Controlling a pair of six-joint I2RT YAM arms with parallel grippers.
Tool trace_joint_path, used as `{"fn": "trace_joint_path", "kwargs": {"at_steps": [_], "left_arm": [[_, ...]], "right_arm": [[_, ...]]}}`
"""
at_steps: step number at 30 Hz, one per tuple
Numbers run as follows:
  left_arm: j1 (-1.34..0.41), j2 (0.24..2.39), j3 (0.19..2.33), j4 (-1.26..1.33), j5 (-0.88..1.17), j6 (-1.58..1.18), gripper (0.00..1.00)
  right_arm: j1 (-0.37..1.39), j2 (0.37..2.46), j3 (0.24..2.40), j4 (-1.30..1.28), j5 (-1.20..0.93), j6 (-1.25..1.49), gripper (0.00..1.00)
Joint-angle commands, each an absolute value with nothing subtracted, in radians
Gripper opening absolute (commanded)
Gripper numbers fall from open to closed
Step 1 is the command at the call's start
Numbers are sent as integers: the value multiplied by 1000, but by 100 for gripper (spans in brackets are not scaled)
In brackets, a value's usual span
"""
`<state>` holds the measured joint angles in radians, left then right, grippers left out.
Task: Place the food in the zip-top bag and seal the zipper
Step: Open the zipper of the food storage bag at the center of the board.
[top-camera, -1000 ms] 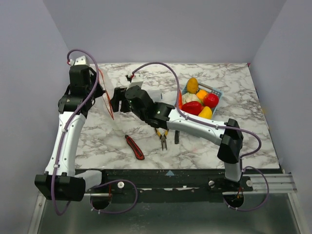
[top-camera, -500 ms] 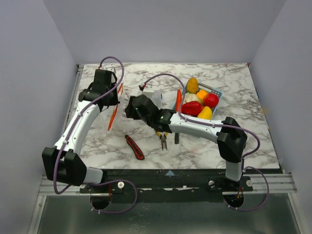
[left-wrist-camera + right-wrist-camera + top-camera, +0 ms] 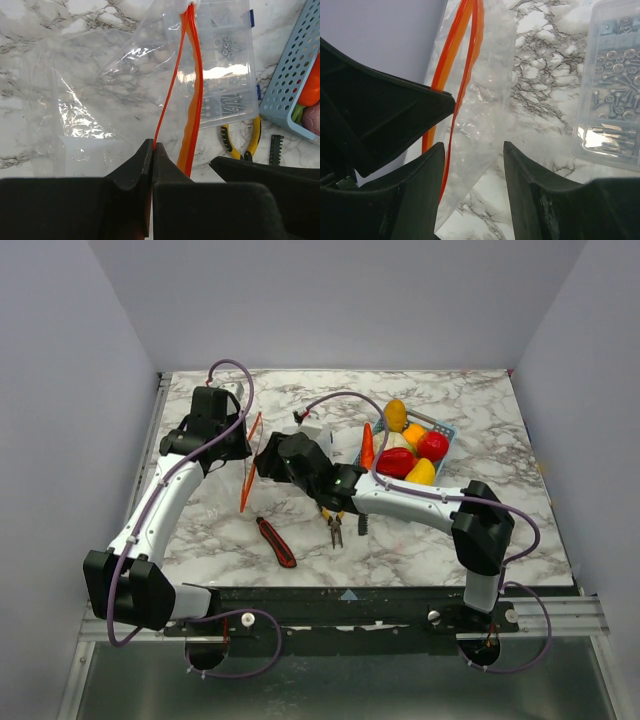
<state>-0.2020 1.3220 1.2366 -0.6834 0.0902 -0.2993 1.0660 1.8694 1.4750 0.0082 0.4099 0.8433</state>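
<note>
change: left gripper (image 3: 152, 150) has swung in from the table's left edge over the last second, bringing the zip-top bag (image 3: 90, 100) right up to the right gripper (image 3: 472, 147).
meaning: looks like set-up for spreading the mouth; filling not begun.
left gripper: jaws pinched together on one lip of the zipper (image 3: 172, 85); the other lip bows away, mouth slightly agape.
zip-top bag: hangs lifted off the marble, no food inside.
right gripper: jaws apart, holding nothing; bag film lies in the gap, contact unclear.
food (image 3: 410, 445): piled in light blue basket (image 3: 445, 430), carrot (image 3: 367, 445) at its left side, well apart from the bag.
</note>
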Motion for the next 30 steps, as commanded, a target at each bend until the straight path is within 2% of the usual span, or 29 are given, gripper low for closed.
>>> {"fn": "trace_joint_path", "kwargs": {"at_steps": [1,6,13,16,17,19,20,23,27,30], "left_arm": [[-199,1307,1205,-632,125,-312,0],[-199,1322,1222,-646,155,-318,0],[-201,1303,1218,-635,120,-320,0],[-201,1293,1210,-627,124,-321,0],[-201,1295,1212,-629,122,-321,0],[-201,1298,1215,-632,116,-319,0],[-201,1298,1216,-632,115,-321,6],[-201,1300,1207,-623,124,-328,17],[-217,1305,1208,-635,68,-324,19],[-255,1297,1215,-653,9,-303,24]], "right_arm": [[1062,1869,1518,37,409,881,53],[1063,1937,1578,27,431,862,53],[1062,1985,1621,-30,454,841,45],[1062,1985,1614,-22,456,838,28],[1062,1984,1611,-21,457,838,18],[1063,1976,1604,-14,451,845,3],[1062,1968,1593,-8,445,855,1],[1062,1935,1531,75,432,898,1],[1063,1919,1503,104,456,934,1],[1062,1921,1512,93,464,947,1]]}}
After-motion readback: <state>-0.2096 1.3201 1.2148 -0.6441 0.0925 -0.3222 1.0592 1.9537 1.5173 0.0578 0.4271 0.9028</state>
